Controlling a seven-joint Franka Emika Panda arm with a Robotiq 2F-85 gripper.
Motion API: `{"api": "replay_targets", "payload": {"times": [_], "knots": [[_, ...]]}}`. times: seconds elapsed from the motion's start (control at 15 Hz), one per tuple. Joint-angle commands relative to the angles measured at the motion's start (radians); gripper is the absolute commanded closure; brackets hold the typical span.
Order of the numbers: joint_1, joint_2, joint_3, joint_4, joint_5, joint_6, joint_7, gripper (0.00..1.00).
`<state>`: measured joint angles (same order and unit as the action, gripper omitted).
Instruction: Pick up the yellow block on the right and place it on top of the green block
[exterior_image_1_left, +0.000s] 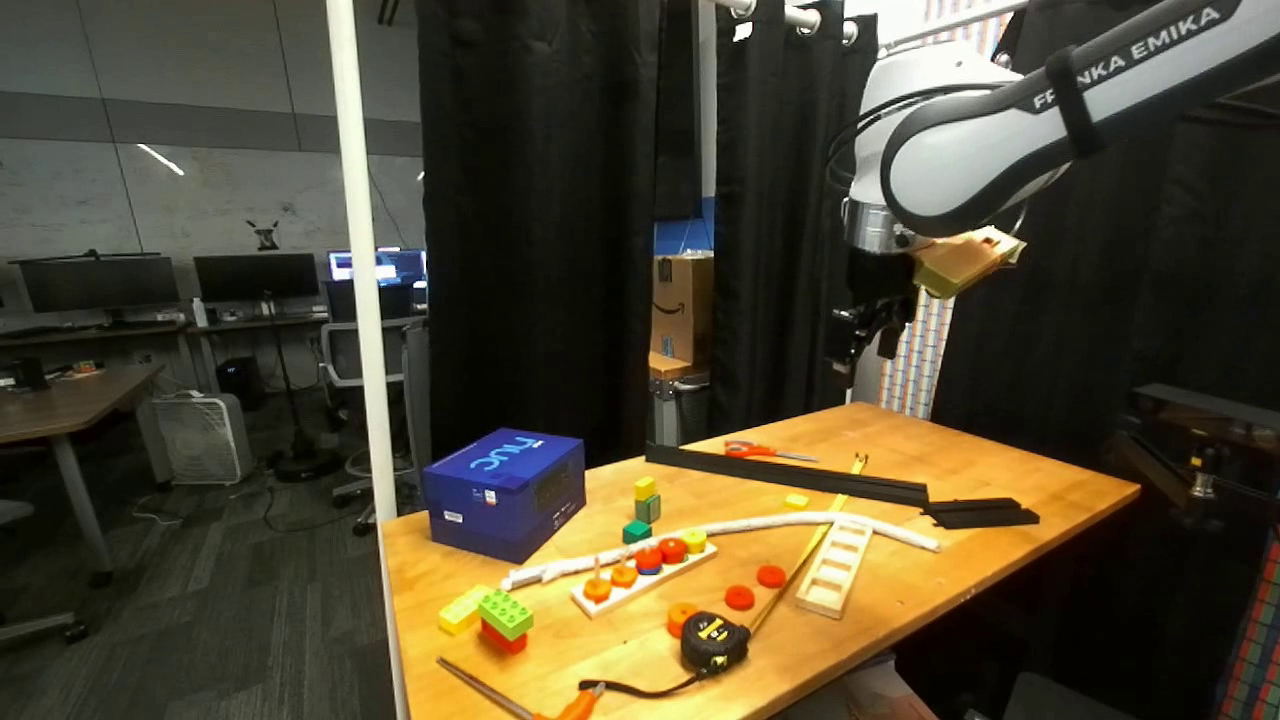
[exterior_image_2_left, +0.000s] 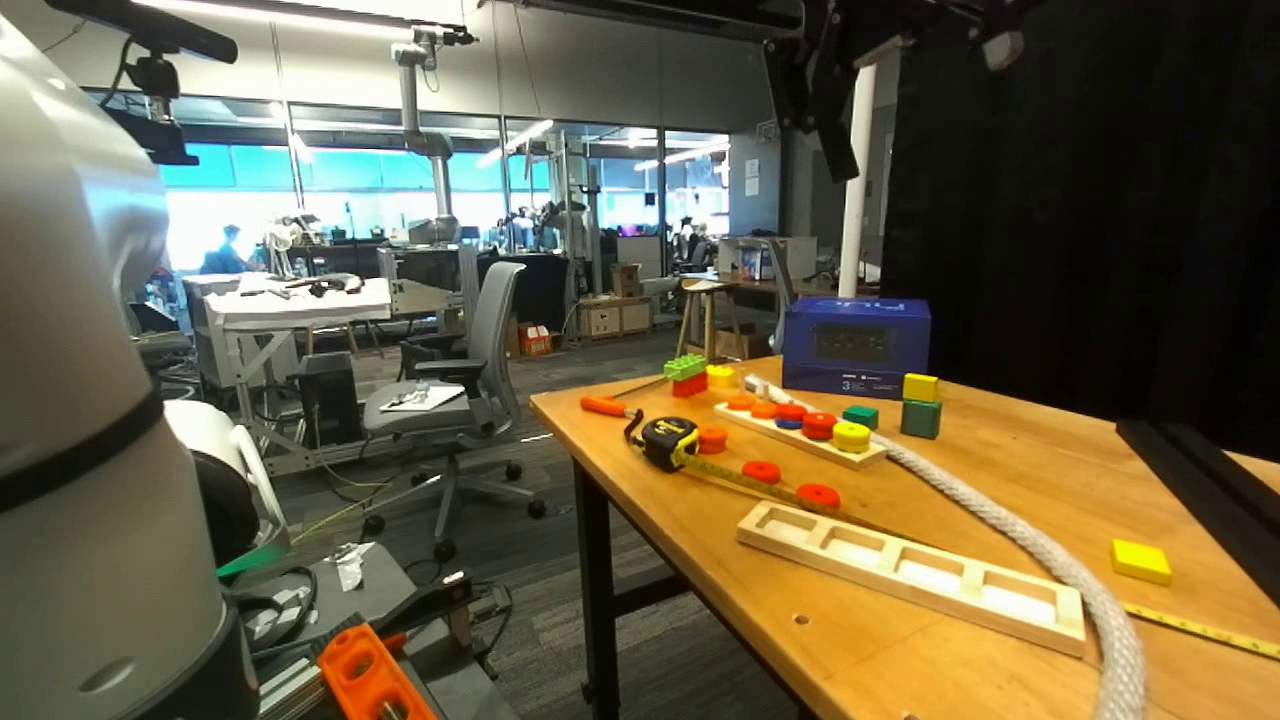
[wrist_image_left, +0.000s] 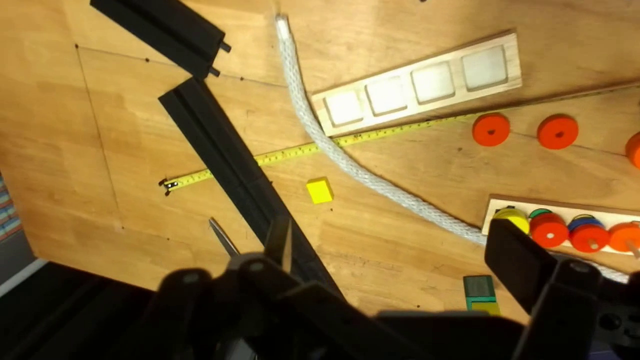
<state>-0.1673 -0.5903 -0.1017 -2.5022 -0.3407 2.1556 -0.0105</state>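
The yellow block (exterior_image_1_left: 796, 501) on the right lies flat on the table near the black rail; it also shows in an exterior view (exterior_image_2_left: 1140, 562) and in the wrist view (wrist_image_left: 319, 190). A green block (exterior_image_1_left: 636, 531) sits alone near the blue box; it also shows in an exterior view (exterior_image_2_left: 860, 417). Beside it, another green block (exterior_image_2_left: 921, 418) carries a second yellow block (exterior_image_2_left: 921, 387); part of this pair shows in the wrist view (wrist_image_left: 479, 286). My gripper (exterior_image_1_left: 866, 360) is high above the table, open and empty; its fingers are wide apart in the wrist view (wrist_image_left: 390, 240).
A white rope (exterior_image_2_left: 1010, 520) curves across the table beside a wooden tray (exterior_image_2_left: 900, 570). A peg board with rings (exterior_image_1_left: 640, 580), a tape measure (exterior_image_1_left: 714, 643) with its tape out, scissors (exterior_image_1_left: 750, 450), black rails (exterior_image_1_left: 780, 473) and a blue box (exterior_image_1_left: 505, 495) also lie around.
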Motion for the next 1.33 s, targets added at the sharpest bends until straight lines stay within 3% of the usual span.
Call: {"api": "replay_targets", "payload": {"times": [0.0,0.4,0.6,0.93,1.27], "knots": [[-0.024,0.092,-0.035,0.012,-0.050,0.130,-0.053,0.00],[-0.008,0.221,-0.147,0.064,0.039,0.202,-0.235,0.00],[0.012,0.309,-0.203,0.117,0.145,0.215,-0.367,0.00],[0.027,0.453,-0.234,0.229,0.329,0.178,-0.538,0.00],[-0.005,0.591,-0.215,0.328,0.489,0.153,-0.696,0.00]]}}
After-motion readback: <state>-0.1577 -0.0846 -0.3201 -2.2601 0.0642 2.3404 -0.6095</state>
